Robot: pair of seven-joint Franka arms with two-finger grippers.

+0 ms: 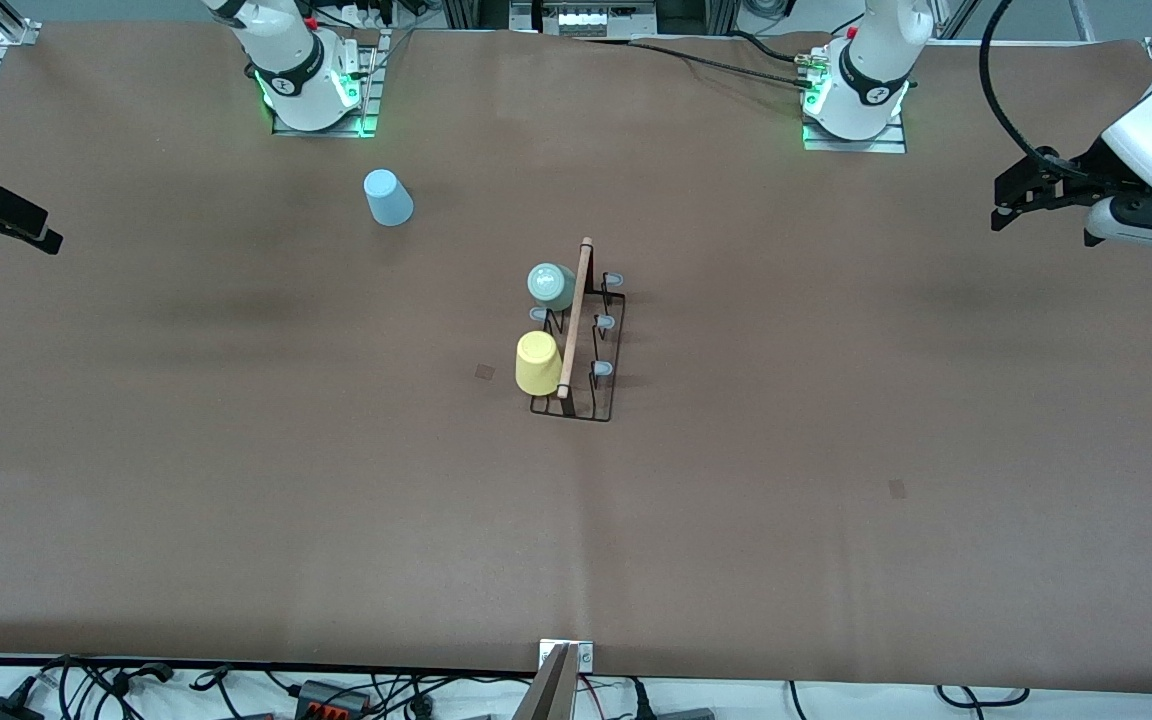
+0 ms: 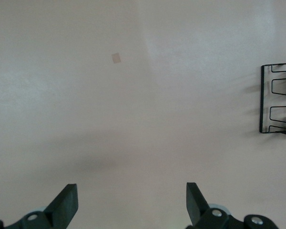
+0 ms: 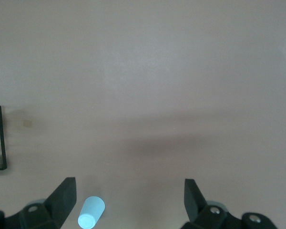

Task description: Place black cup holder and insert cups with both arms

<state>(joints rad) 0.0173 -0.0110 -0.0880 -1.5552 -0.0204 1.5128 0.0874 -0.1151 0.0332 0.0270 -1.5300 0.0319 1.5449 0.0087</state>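
Observation:
The black cup holder (image 1: 575, 320) stands upright at the middle of the table, its wooden rod on top. A mint-green cup (image 1: 550, 285) and a yellow cup (image 1: 537, 362) hang on pegs on the side toward the right arm's end. The light blue cup (image 1: 388, 197) stands mouth down on the table near the right arm's base, apart from the holder. My left gripper (image 1: 1004, 205) hovers open and empty over the left arm's end of the table. My right gripper (image 1: 48, 238) hovers open and empty over the right arm's end. In the right wrist view the blue cup (image 3: 91, 212) shows near one finger (image 3: 64, 193).
The arm bases (image 1: 311, 90) (image 1: 856, 100) stand along the table's edge farthest from the front camera. Small square marks (image 1: 485, 371) (image 1: 898, 488) lie on the brown table cover. Cables (image 1: 336, 692) and a metal bracket (image 1: 564, 658) line the nearest edge. A corner of the holder (image 2: 276, 100) shows in the left wrist view.

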